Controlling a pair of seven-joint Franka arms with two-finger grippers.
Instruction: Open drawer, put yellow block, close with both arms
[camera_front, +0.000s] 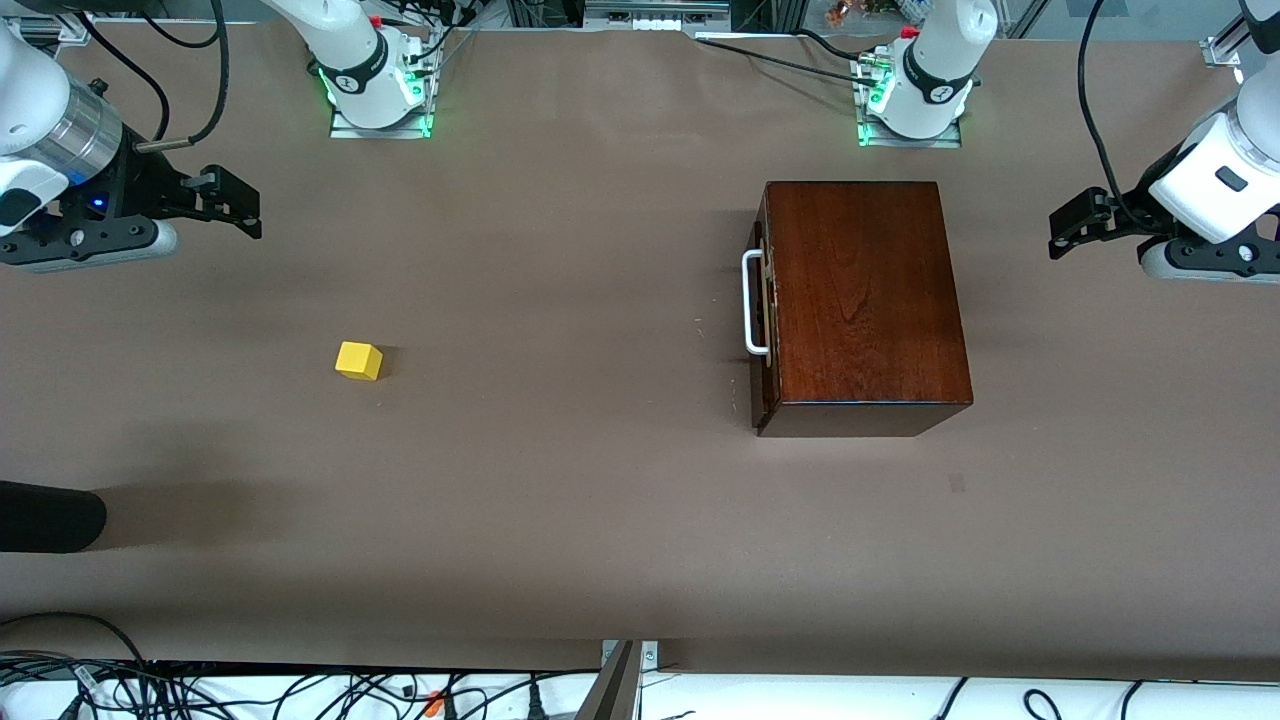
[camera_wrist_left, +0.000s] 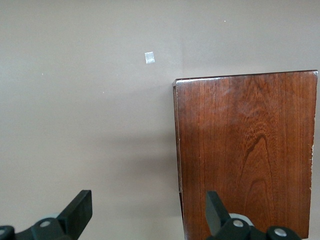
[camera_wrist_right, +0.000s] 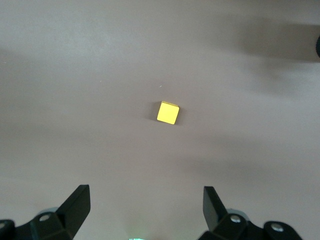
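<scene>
Brown tabletop (camera_front: 600, 520) fills the front view, and nothing on it is in a hand yet, so the task looks to be at its very start: the drawer is not yet opened. Dark mahogany box (camera_front: 860, 300) sits in the right half of the frame, its long axis running up and down the picture. Its drawer (camera_front: 764, 310) is shut, the front and white handle (camera_front: 754, 303) facing the middle of the frame, so the drawer would pull out that way. Next, I judge, one hand must reach that handle.

At the right edge, upper part of the frame, the left hand (camera_front: 1075, 225) hangs over bare tabletop beside the box, fingers spread wide. At the upper left edge the right hand (camera_front: 235, 205) hangs likewise wide and empty.

Left of centre lies the yellow block (camera_front: 359, 360), well apart from the box, alone on the tabletop.
</scene>
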